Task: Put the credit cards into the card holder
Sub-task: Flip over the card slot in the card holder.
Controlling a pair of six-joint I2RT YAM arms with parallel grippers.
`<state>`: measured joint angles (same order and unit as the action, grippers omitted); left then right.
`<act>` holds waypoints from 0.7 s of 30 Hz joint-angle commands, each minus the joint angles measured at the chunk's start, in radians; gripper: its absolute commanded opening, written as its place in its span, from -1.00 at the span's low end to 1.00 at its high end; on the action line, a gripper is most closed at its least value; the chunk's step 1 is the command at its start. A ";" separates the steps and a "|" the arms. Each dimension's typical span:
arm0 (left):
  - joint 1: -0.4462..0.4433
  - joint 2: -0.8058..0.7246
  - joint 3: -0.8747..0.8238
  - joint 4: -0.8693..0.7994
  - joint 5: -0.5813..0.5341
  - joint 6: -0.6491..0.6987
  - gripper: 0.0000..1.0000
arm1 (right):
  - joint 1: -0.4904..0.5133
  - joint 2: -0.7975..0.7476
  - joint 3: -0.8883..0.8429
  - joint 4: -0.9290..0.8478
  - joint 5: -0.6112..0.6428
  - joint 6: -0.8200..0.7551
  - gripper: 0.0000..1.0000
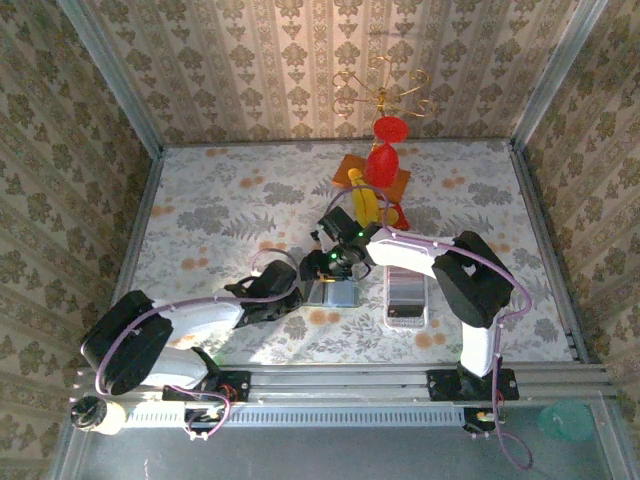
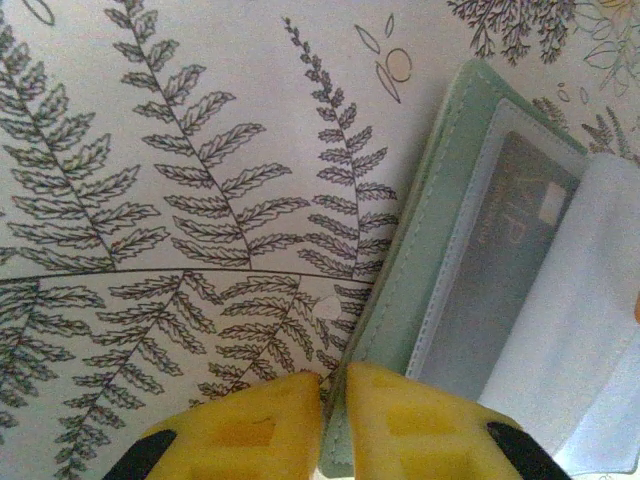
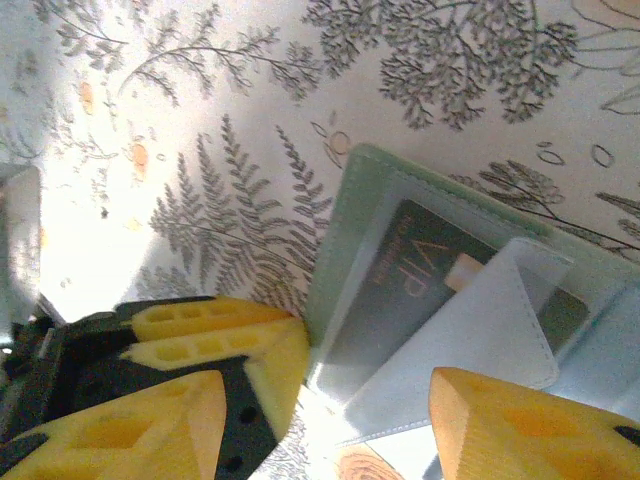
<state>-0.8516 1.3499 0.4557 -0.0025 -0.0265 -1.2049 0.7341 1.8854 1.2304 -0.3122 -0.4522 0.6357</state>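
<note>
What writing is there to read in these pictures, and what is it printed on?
"VIP": on the dark grey card behind the clear window of the card holder.
Smaller print beside it on that card: too blurred to read.
No other text is legible.

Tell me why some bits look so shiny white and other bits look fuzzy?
Right wrist view: sunlight washes the tablecloth white, and the clear sleeve on the card holder shines pale. Left wrist view: the close yellow fingers look fuzzy. Top external view: a bright sun patch near the front.
</note>
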 commanded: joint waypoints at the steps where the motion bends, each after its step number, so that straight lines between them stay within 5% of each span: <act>1: -0.034 0.051 -0.052 0.099 0.081 -0.031 -0.66 | 0.008 0.015 -0.012 0.052 -0.051 0.043 0.13; 16: -0.032 -0.219 -0.051 -0.213 -0.059 0.009 -0.45 | -0.009 0.030 0.078 0.137 -0.141 0.075 0.30; 21: -0.023 -0.323 -0.023 -0.306 -0.090 0.051 -0.40 | -0.087 -0.080 0.073 0.095 -0.133 -0.005 0.51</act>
<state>-0.8772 1.0615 0.4137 -0.1982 -0.0765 -1.1961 0.7010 1.8946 1.2892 -0.1913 -0.5632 0.6849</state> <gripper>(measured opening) 0.298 0.742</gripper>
